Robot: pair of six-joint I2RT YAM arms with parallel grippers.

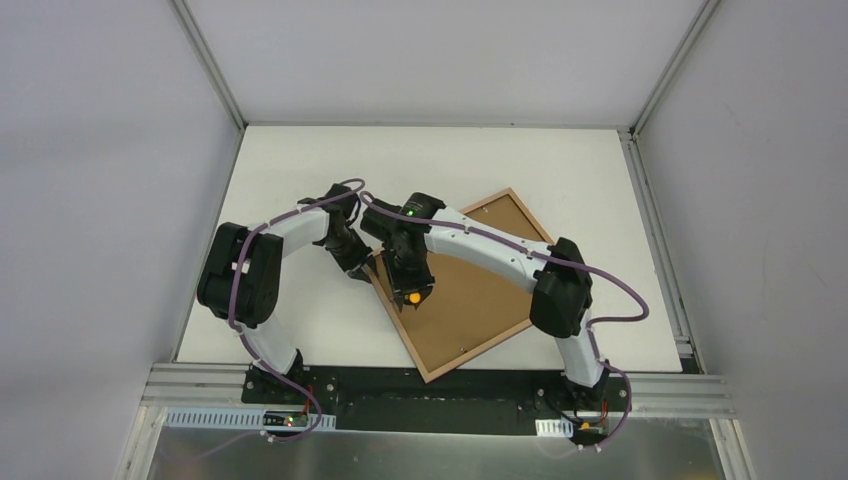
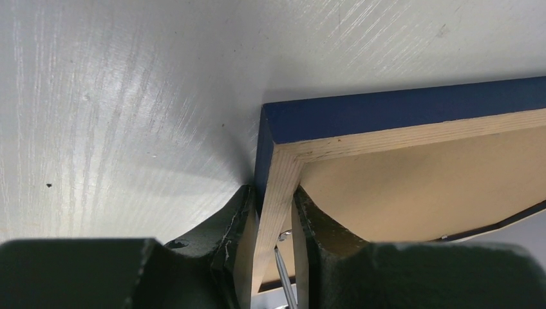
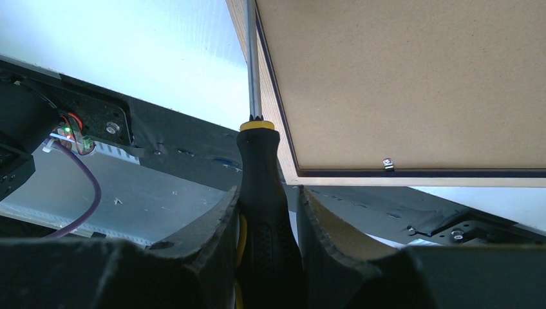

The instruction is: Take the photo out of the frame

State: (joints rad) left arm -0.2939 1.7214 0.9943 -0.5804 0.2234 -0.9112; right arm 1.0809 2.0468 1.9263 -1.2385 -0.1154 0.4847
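Note:
The frame lies back-up and turned like a diamond on the white table. Its brown backing board covers the photo, which is hidden. My left gripper is shut on the frame's left corner. The left wrist view shows the jaws clamping the light wood rim beside the dark-blue side. My right gripper is shut on a black-and-yellow screwdriver. Its metal shaft runs along the board's left edge and also shows in the left wrist view.
A small metal clip sits on the board's near edge. The black base plate and aluminium rails lie at the table's near edge. Grey walls close in the sides and back. A purple cable loops by the left arm's base.

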